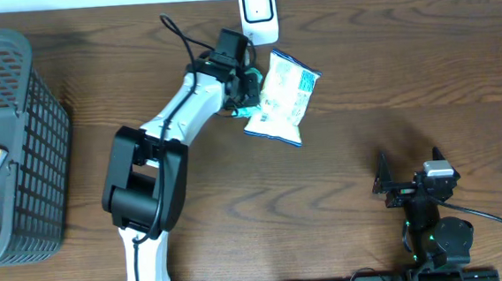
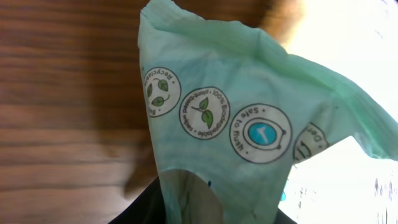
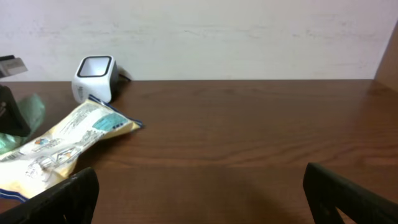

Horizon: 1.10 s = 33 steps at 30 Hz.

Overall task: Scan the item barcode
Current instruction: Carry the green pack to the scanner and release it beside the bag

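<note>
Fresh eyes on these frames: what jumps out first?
First, the left gripper, on its white arm reaching across the table, sits at the edge of a pale packet right by the white scanner at the far edge. After that, the dark mesh basket on the left, and the right gripper open at the near right.

Upper centre is crowded by scanner (image 1: 258,12), pack (image 1: 282,98) and left arm (image 1: 167,137). The left edge is taken by a basket (image 1: 42,128). Bare worktop (image 1: 405,68) is left at upper right and centre.
</note>
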{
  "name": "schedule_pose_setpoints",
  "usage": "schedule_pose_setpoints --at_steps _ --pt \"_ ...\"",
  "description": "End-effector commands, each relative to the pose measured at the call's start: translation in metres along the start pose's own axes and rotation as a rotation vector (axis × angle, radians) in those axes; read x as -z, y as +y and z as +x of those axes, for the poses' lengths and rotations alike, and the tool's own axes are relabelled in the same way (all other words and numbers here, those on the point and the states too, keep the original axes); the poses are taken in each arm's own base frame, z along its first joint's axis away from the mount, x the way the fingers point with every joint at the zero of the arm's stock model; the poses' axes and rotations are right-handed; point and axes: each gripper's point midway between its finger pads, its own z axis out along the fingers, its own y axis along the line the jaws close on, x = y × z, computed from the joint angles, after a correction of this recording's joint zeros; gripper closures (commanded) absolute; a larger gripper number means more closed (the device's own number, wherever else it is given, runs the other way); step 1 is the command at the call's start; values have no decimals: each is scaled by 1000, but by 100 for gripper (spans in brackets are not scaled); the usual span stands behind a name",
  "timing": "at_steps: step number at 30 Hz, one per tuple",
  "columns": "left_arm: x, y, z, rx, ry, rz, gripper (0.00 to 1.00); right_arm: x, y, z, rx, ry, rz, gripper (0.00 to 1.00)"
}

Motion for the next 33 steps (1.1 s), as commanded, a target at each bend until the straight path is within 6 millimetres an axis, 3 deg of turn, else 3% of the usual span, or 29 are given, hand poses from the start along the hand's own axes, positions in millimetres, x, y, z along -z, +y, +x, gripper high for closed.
schedule_pose_setpoints --at_steps 1,8,17,24,33 --pt "-6 -26 17 6 19 9 67 0 -1 1 -10 0 6 1" --pt "-11 -78 29 0 -22 63 60 0 -1 1 -10 0 6 1" --pt "-2 -40 -1 52 -114 -49 60 0 -1 1 -10 0 6 1" --pt "7 -3 -25 275 -156 -62 61 0 -1 1 -10 0 6 1" --pt "-2 -10 -32 298 -189 -31 60 0 -1 1 -10 0 6 1"
